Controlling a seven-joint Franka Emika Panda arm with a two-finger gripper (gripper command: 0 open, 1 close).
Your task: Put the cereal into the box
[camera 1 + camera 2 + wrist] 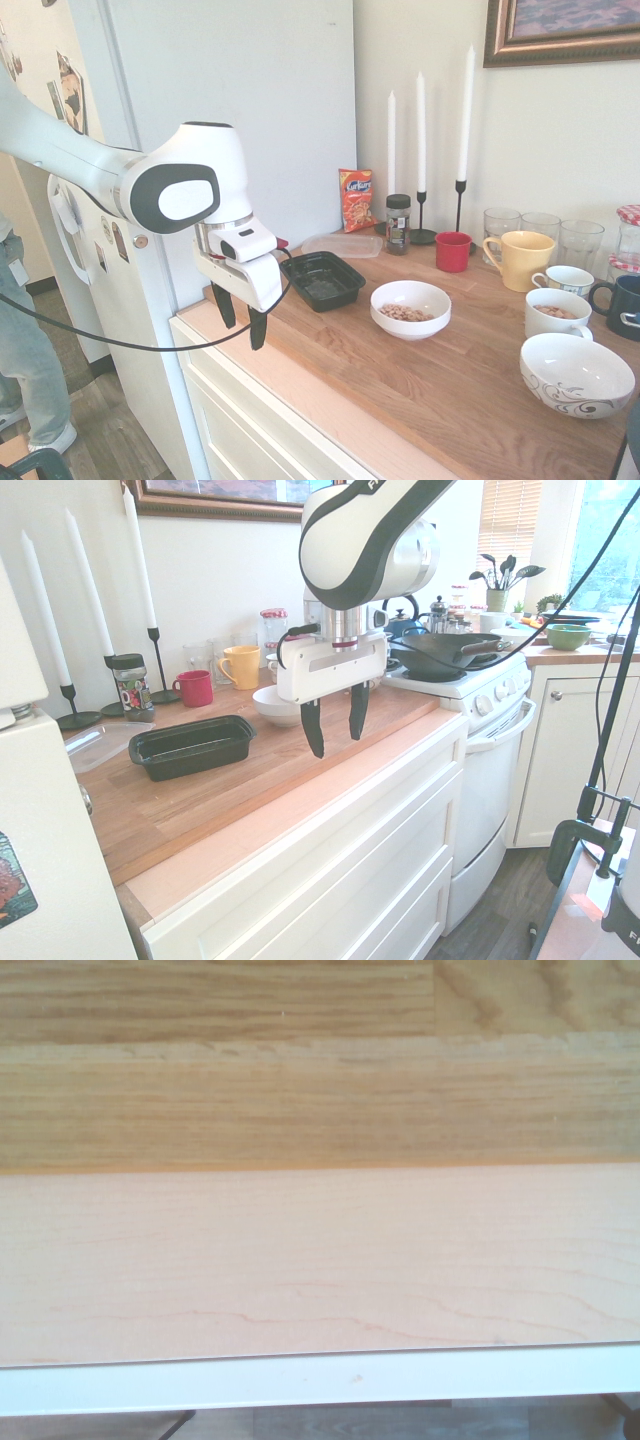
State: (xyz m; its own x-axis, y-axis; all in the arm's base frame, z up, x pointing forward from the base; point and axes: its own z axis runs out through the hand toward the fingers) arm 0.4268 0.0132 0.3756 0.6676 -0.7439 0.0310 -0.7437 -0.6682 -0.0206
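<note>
The cereal (405, 313) is a small heap of tan pieces lying in a white bowl (410, 295) at the middle of the wooden counter (440, 380). To the bowl's left sits the box (322, 280), a shallow black tray, which also shows in the second exterior view (192, 746). My gripper (243, 325) hangs open and holds nothing, over the counter's front edge, in front of the box and bowl (335, 738). The wrist view shows only bare wood (320, 1100) and the counter's pale front strip (320, 1260).
A clear lid (342, 245), an orange snack bag (356, 200) and a spice jar (398, 222) stand behind the box. To the right are a red cup (452, 251), a yellow mug (521, 258), white cups and a patterned bowl (575, 373). A stove (470, 680) adjoins the counter.
</note>
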